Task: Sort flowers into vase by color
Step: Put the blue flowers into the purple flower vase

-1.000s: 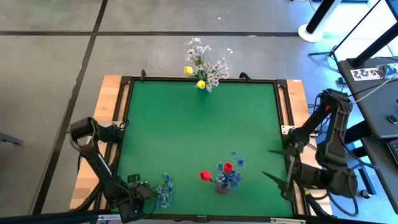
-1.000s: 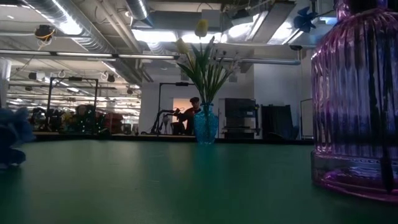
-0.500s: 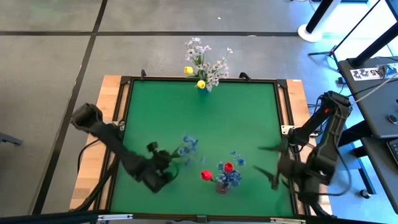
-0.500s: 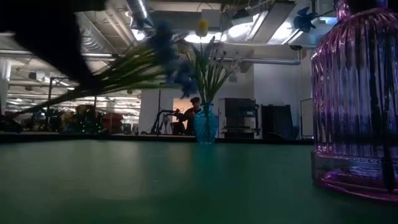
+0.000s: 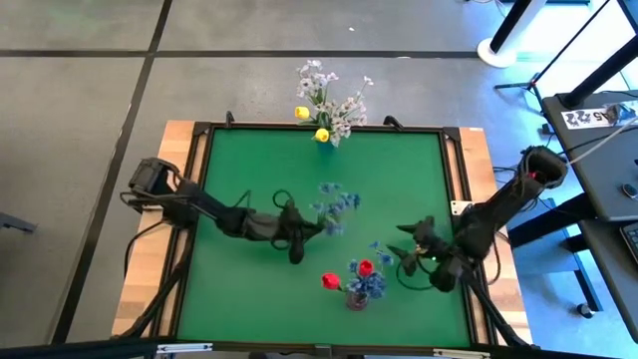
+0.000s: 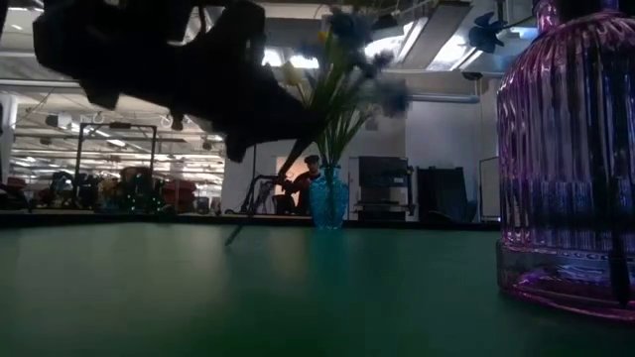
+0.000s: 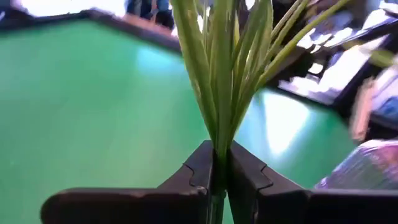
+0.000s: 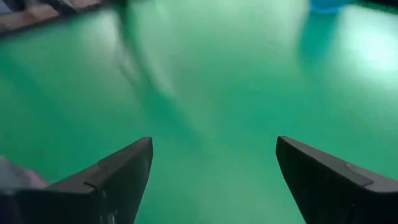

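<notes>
My left gripper (image 5: 302, 231) is over the middle of the green table (image 5: 239, 160), shut on a blue flower (image 5: 334, 204) whose clustered blooms point toward the table's right. My right gripper (image 5: 403, 251) stands open with nothing between its fingers, just right of a purple vase (image 5: 357, 295) near the front edge. That vase holds red buds (image 5: 329, 281) and blue blooms. At the far edge a blue vase (image 6: 328, 198) holds white sprigs (image 5: 334, 100) and yellow buds (image 5: 302, 114). My left gripper (image 7: 217, 183) pinches the bundle of thin green stems (image 7: 219, 140) between its two fingers, low on the stems. The fingers come from the table's left. The flower is lifted clear and tilted, blooms (image 6: 367, 55) up; a short stem end (image 6: 248, 210) hangs below the fingers.
The table has a dark raised rim (image 5: 204, 130) with wooden strips at both sides. The purple vase (image 6: 571, 159) stands close between the two grippers' reach. Bare green surface lies at the table's left half and far right.
My left gripper has taken hold of the blue flower, which lay at the front left, lifted it clear and carried it up and toward the table's middle; the flower now tilts blooms-up. My right gripper, still open, has moved in from the right edge toward the purple vase.
</notes>
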Robot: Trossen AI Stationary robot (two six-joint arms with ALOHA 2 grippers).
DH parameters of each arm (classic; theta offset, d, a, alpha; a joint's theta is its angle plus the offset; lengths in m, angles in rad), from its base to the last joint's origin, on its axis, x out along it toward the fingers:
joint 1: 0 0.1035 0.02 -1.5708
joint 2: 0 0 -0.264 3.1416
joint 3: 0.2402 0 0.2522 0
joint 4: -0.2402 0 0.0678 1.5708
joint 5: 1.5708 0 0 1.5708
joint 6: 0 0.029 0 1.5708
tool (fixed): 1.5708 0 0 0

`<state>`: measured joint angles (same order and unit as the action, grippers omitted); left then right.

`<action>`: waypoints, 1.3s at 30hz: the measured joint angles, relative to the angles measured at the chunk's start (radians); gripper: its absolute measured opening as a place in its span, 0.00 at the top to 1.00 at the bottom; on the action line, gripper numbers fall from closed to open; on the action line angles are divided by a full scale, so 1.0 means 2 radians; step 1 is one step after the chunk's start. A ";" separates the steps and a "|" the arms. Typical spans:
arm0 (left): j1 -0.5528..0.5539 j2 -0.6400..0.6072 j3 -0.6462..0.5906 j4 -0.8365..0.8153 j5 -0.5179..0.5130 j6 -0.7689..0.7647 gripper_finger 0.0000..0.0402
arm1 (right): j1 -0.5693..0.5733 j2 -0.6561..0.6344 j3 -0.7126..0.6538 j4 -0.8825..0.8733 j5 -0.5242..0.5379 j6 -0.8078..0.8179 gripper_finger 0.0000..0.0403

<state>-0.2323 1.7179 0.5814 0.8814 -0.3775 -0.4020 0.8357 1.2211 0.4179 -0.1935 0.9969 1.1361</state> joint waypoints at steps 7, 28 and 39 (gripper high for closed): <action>0.022 0.069 0.012 0.109 0.045 0.046 0.95 | -0.159 0.060 -0.068 0.440 -0.099 -0.327 0.15; 0.023 0.159 0.103 0.177 0.032 0.114 0.94 | -0.287 0.205 0.036 0.646 -0.344 -0.480 0.46; -0.005 0.139 0.098 0.165 0.024 0.137 0.91 | -0.287 0.199 0.037 0.623 -0.397 -0.467 0.95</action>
<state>-0.2428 1.9958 0.7780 1.2104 -0.3305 -0.1276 0.2626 1.6196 0.4911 1.0522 0.2019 0.2031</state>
